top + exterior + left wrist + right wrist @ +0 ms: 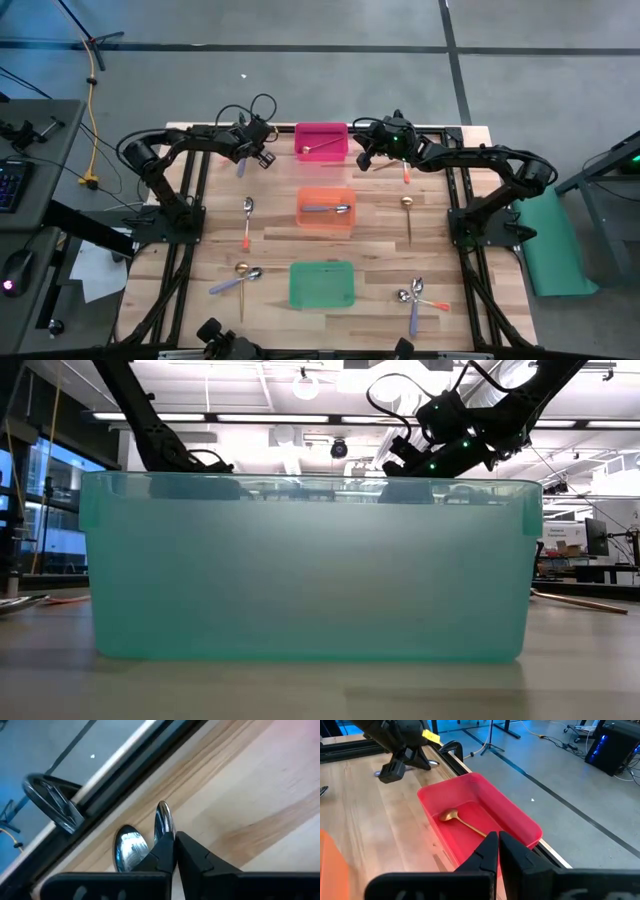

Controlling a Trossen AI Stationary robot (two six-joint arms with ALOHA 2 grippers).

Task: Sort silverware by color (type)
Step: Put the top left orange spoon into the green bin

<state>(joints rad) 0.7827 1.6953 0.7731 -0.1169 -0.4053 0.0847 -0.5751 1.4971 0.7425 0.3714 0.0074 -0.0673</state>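
Both arms are reaching across the table (330, 240) toward the pink bin (322, 141) at upper centre. The left end effector (243, 160) is clamping a purple-handled spoon (163, 819); the right end effector (498, 851), fingers together, is hovering beside the bin, where a gold spoon (461, 821) is lying.

Far bin (322, 132): centre of table's (470, 225) far edge, one spoon (318, 149) inside.
Middle bin (326, 196): table centre, spoon (328, 209) inside.
Near bin (322, 284): by near edge.
Loose spoons (418, 296): both sides of bins.
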